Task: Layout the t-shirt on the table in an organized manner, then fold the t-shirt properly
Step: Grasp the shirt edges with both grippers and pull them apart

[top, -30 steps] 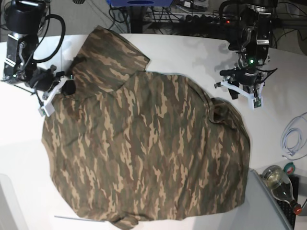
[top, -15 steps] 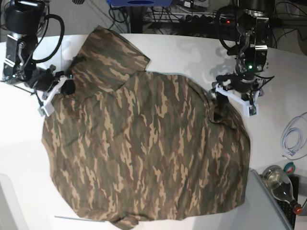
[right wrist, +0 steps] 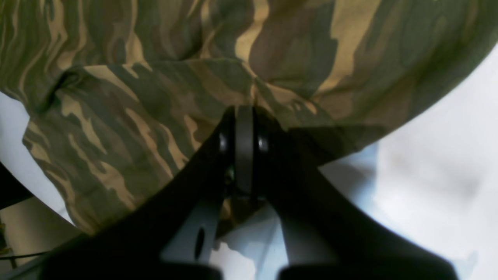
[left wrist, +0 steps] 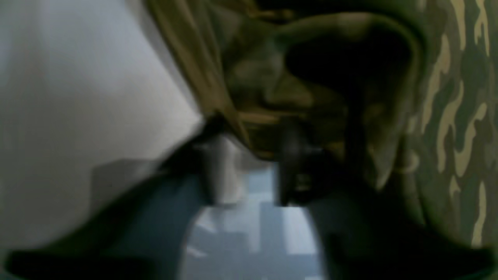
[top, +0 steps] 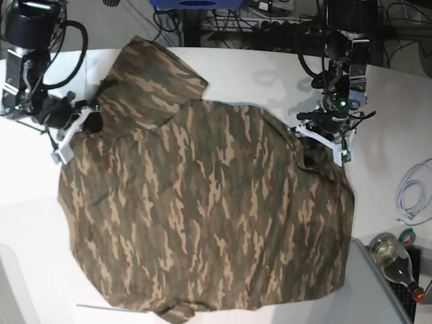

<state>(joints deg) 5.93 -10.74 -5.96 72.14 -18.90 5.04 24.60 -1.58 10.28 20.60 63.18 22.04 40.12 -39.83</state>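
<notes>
T-shirt [top: 202, 209] flat, sleeve [top: 155, 77] pointing upper-left

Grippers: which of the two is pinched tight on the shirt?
The right gripper, by the spread-out sleeve: it's shut on the shirt. The left gripper shows a gap.

Right gripper [right wrist: 244, 116] pinched closed, left gripper [left wrist: 249, 155] lowered with jaws narrowly apart, arms outstretched

Camo t-shirt [top: 202, 209] spread mostly flat on white table [top: 270, 74], 1 sleeve folded over, bit rumpled.
</notes>
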